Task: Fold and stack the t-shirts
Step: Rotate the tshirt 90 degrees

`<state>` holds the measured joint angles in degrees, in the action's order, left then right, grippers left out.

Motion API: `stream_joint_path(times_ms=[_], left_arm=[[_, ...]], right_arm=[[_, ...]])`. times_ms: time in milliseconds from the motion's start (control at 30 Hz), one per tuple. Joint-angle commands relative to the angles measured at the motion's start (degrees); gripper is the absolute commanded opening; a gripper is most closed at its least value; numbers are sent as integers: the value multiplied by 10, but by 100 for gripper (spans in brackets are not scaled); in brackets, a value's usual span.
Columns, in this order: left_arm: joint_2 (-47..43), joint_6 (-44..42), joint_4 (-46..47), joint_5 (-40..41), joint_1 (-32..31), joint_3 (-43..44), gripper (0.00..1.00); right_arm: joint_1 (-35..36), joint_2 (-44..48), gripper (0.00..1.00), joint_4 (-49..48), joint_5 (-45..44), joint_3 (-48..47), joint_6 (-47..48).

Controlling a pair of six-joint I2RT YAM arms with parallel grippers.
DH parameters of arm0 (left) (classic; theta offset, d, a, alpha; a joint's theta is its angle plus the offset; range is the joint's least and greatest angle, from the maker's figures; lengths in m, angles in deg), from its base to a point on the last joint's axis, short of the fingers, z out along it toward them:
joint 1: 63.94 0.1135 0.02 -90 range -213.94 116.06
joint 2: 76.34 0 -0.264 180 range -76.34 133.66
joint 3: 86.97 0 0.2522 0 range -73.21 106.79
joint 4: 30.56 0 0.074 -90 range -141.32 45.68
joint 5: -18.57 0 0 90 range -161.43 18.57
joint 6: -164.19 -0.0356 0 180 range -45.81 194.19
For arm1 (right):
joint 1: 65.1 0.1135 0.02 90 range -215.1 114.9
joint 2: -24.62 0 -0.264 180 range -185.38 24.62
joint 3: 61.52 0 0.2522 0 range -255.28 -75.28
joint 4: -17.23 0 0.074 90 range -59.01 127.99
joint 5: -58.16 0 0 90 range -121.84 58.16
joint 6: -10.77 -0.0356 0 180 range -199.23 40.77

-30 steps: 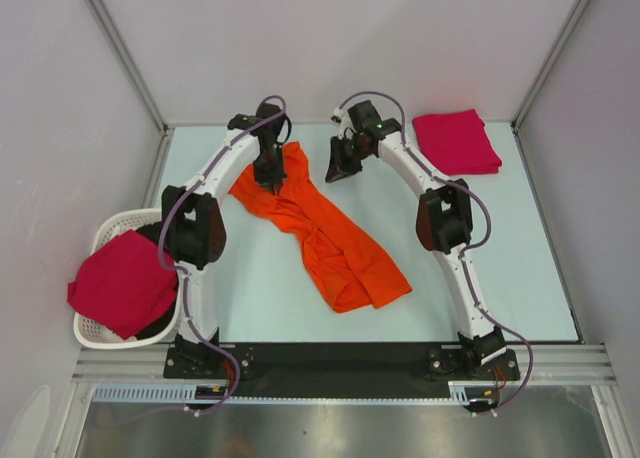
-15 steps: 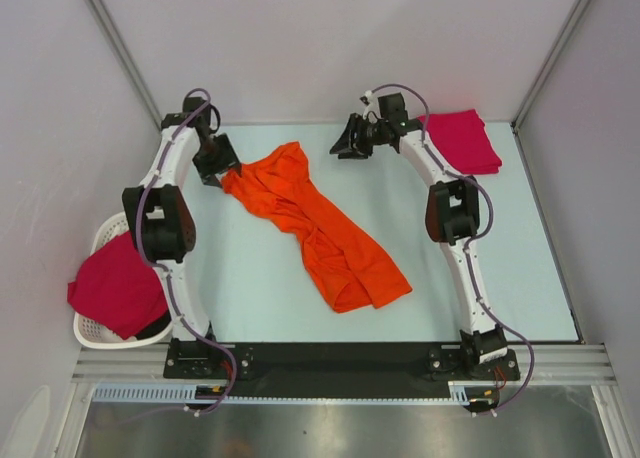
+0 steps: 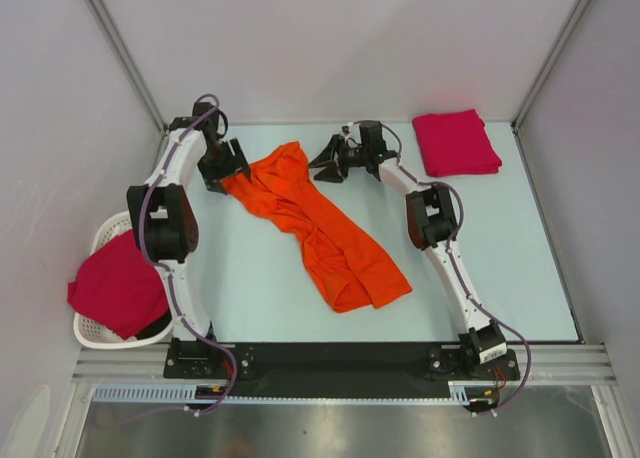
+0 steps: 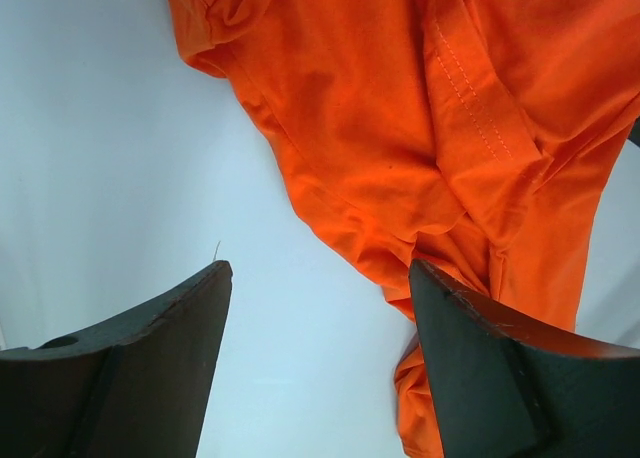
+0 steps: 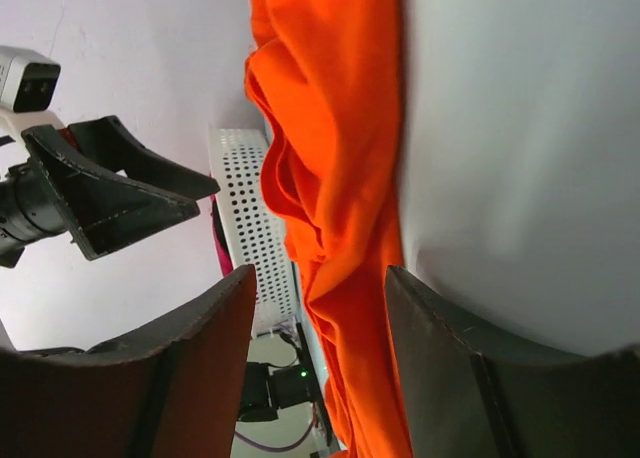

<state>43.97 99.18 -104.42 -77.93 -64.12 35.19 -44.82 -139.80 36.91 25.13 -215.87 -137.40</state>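
Both arms are stretched way forward from their bases. The left arm (image 3: pixel 165 218) runs straight up its own side, wrist bent inward. The right arm (image 3: pixel 435 223) leans in toward the middle. The left gripper (image 3: pixel 236 168) and right gripper (image 3: pixel 320 168) point at each other, well apart, both with jaws spread and nothing held.

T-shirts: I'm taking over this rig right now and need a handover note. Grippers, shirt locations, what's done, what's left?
Left gripper: open, empty, at the far-left edge of the orange t-shirt.
Right gripper: open, empty, just right of its far end.
Orange t-shirt: crumpled, unfolded, mid-table.
Done: folded crimson t-shirt lies at the far right corner.
Left: fold the orange one, then the draped crimson t-shirt on the basket; stack all.
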Motion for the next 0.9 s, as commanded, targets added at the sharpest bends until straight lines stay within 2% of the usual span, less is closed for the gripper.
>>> stream_joint_path(times_ms=[0,433,533,600,667,733,767,867], left_arm=[[-39,-8,9,-15,0,-8,78],[-75,-13,11,-14,0,-27,78],[-87,-12,10,-20,0,-28,78],[-94,-11,11,-18,0,-28,78],[-97,-14,10,-18,0,-32,78],[-106,-15,10,-15,0,-42,78],[-109,-17,12,-14,0,-46,78],[-108,-19,12,-14,-1,-55,78]], right_arm=[[25,-2,60,-42,21,-28,-35],[62,-26,56,-27,-9,-61,-34],[65,-26,48,2,-18,-64,-13],[64,-24,32,59,-36,-67,27],[61,-9,24,122,-50,-65,69],[58,10,4,160,-96,-54,140],[58,29,1,174,-109,-47,156],[54,52,0,195,-168,-43,197]])
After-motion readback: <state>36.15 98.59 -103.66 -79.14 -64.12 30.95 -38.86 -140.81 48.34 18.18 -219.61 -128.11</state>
